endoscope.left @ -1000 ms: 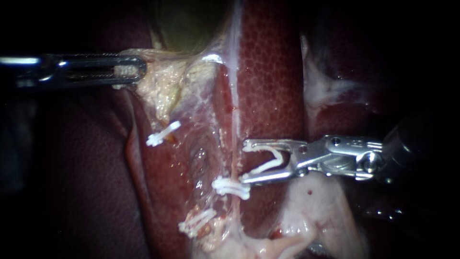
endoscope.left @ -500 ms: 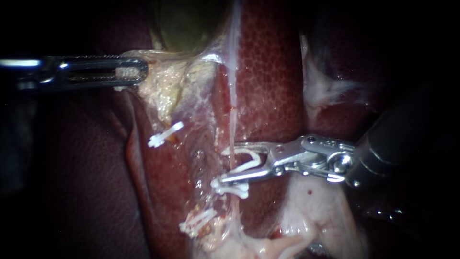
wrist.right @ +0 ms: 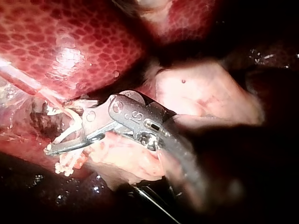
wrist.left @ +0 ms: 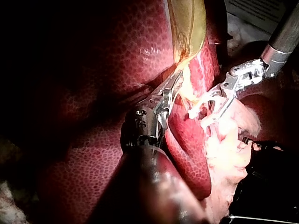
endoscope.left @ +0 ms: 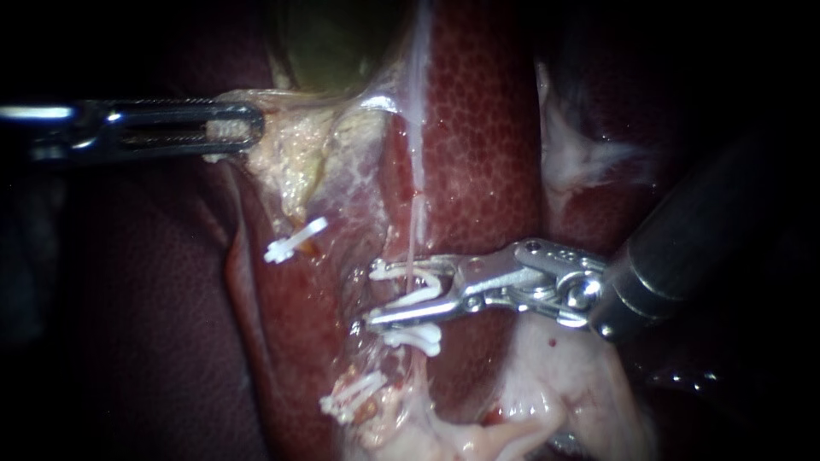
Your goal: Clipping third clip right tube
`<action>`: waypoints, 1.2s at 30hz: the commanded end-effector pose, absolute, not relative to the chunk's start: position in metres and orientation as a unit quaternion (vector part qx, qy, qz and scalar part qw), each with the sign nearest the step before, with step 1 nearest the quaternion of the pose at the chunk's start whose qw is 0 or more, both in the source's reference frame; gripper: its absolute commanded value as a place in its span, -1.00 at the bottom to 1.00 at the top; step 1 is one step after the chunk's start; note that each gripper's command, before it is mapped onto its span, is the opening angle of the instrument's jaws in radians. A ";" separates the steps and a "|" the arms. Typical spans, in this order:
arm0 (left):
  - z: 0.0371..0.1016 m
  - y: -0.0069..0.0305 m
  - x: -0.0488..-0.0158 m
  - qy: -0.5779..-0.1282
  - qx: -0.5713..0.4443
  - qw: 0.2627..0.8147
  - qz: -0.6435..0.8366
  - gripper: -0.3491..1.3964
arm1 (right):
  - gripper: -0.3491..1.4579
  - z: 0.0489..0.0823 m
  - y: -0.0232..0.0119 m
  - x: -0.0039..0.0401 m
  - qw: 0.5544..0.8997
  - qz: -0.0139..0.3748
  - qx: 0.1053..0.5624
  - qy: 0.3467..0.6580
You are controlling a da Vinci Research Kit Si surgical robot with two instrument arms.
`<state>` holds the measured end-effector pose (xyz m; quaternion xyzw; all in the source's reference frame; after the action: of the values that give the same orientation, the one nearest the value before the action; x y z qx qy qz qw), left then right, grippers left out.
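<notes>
The left instrument (endoscope.left: 232, 128) lies level, its shaft cut off at the view's edge. Its pincer is clamped on pale tissue (endoscope.left: 290, 158) under the gallbladder (endoscope.left: 333, 43). A left clip (endoscope.left: 293, 239) sits on a tube that is hard to trace. The right tube (endoscope.left: 415, 230) runs down the liver (endoscope.left: 478, 128) into an open clip (endoscope.left: 397, 271). The wide-set pincer of the right instrument (endoscope.left: 384, 294) grips that clip from both sides and half hides a set clip (endoscope.left: 414, 340) just below. Its dark shaft slants off to the upper right.
</notes>
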<state>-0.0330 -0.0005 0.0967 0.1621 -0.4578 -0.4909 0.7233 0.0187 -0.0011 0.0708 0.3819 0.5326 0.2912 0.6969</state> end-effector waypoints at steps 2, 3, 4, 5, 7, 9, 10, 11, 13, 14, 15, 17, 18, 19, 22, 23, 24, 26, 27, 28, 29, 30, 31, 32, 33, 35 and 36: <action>0.0967 -0.0006 -0.0330 -0.458 0.162 0.723 -0.491 -0.98 | -0.25 0.0707 -0.0012 0.0184 0.691 0.305 0.393 0.524; 0.0967 -0.0006 -0.0330 -0.458 0.162 0.723 -0.491 -0.98 | -0.29 0.0707 -0.0011 0.0183 0.690 0.307 0.395 0.523; 0.0967 -0.0006 -0.0330 -0.458 0.162 0.723 -0.491 -0.98 | -0.31 0.0707 -0.0011 0.0182 0.689 0.309 0.397 0.522; 0.0967 -0.0006 -0.0330 -0.458 0.162 0.723 -0.491 -0.98 | -0.33 0.0707 -0.0011 0.0181 0.686 0.313 0.400 0.521; 0.0967 -0.0006 -0.0330 -0.458 0.162 0.723 -0.491 -0.98 | -0.39 0.0707 -0.0010 0.0179 0.683 0.319 0.405 0.517; 0.0967 -0.0006 -0.0330 -0.458 0.162 0.723 -0.491 -0.98 | -0.46 0.0707 -0.0010 0.0178 0.682 0.325 0.410 0.512; 0.0967 -0.0006 -0.0330 -0.458 0.162 0.723 -0.491 -0.98 | -0.50 0.0707 -0.0010 0.0177 0.680 0.329 0.413 0.509; 0.0967 -0.0006 -0.0331 -0.458 0.162 0.723 -0.491 -0.98 | -0.54 0.0708 -0.0009 0.0176 0.680 0.331 0.414 0.507; 0.0967 -0.0006 -0.0331 -0.458 0.162 0.723 -0.491 -0.98 | -0.61 0.0709 -0.0009 0.0174 0.679 0.334 0.417 0.503; 0.0967 -0.0006 -0.0331 -0.458 0.162 0.723 -0.491 -0.98 | -0.67 0.0709 -0.0009 0.0173 0.679 0.336 0.419 0.501; 0.0967 -0.0006 -0.0331 -0.458 0.162 0.723 -0.491 -0.98 | -0.73 0.0709 -0.0009 0.0172 0.679 0.336 0.419 0.501; 0.0967 -0.0006 -0.0331 -0.458 0.162 0.723 -0.491 -0.98 | -0.92 0.0709 -0.0008 0.0170 0.679 0.337 0.421 0.498; 0.0967 -0.0006 -0.0331 -0.458 0.162 0.723 -0.491 -0.98 | -1.00 0.0709 -0.0008 0.0169 0.680 0.336 0.422 0.496; 0.0967 -0.0006 -0.0330 -0.458 0.162 0.723 -0.491 -0.98 | -1.00 0.0709 -0.0008 0.0168 0.680 0.336 0.422 0.496; 0.0967 -0.0006 -0.0330 -0.458 0.162 0.723 -0.491 -0.98 | -1.00 0.0710 -0.0008 0.0166 0.680 0.337 0.424 0.494; 0.0967 -0.0006 -0.0330 -0.458 0.162 0.723 -0.491 -0.98 | -1.00 0.0710 -0.0008 0.0166 0.680 0.337 0.424 0.494; 0.0967 -0.0006 -0.0330 -0.458 0.162 0.723 -0.491 -0.98 | -1.00 0.0710 -0.0007 0.0166 0.680 0.338 0.426 0.492; 0.0967 -0.0006 -0.0330 -0.458 0.162 0.723 -0.491 -0.98 | -1.00 0.0710 -0.0007 0.0165 0.679 0.340 0.427 0.491; 0.0967 -0.0006 -0.0330 -0.458 0.162 0.723 -0.491 -0.98 | -1.00 0.0710 -0.0007 0.0165 0.679 0.340 0.427 0.491; 0.0967 -0.0006 -0.0330 -0.458 0.162 0.723 -0.491 -0.98 | -1.00 0.0710 -0.0007 0.0165 0.679 0.340 0.427 0.491; 0.0967 -0.0006 -0.0331 -0.458 0.162 0.723 -0.491 -0.98 | -1.00 0.0710 -0.0007 0.0165 0.678 0.342 0.429 0.489; 0.0967 -0.0006 -0.0331 -0.458 0.162 0.723 -0.491 -0.98 | -1.00 0.0710 -0.0007 0.0165 0.679 0.342 0.429 0.488; 0.0967 -0.0006 -0.0331 -0.458 0.162 0.723 -0.491 -0.98 | -1.00 0.0710 -0.0007 0.0165 0.679 0.342 0.429 0.488; 0.0967 -0.0006 -0.0331 -0.458 0.162 0.723 -0.491 -0.98 | -1.00 0.0710 -0.0007 0.0165 0.679 0.342 0.429 0.488; 0.0967 -0.0007 -0.0331 -0.458 0.162 0.723 -0.491 -0.98 | -1.00 0.0710 -0.0007 0.0165 0.679 0.342 0.429 0.488; 0.0967 -0.0007 -0.0331 -0.458 0.162 0.723 -0.491 -0.98 | -1.00 0.0710 -0.0007 0.0165 0.679 0.342 0.429 0.488; 0.0967 -0.0007 -0.0331 -0.458 0.162 0.723 -0.491 -0.98 | -1.00 0.0710 -0.0007 0.0165 0.679 0.342 0.429 0.488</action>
<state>-0.0331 -0.0007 0.0967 0.1620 -0.4577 -0.4907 0.7235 0.0164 -0.0007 0.0710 0.4302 0.4870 0.3431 0.6783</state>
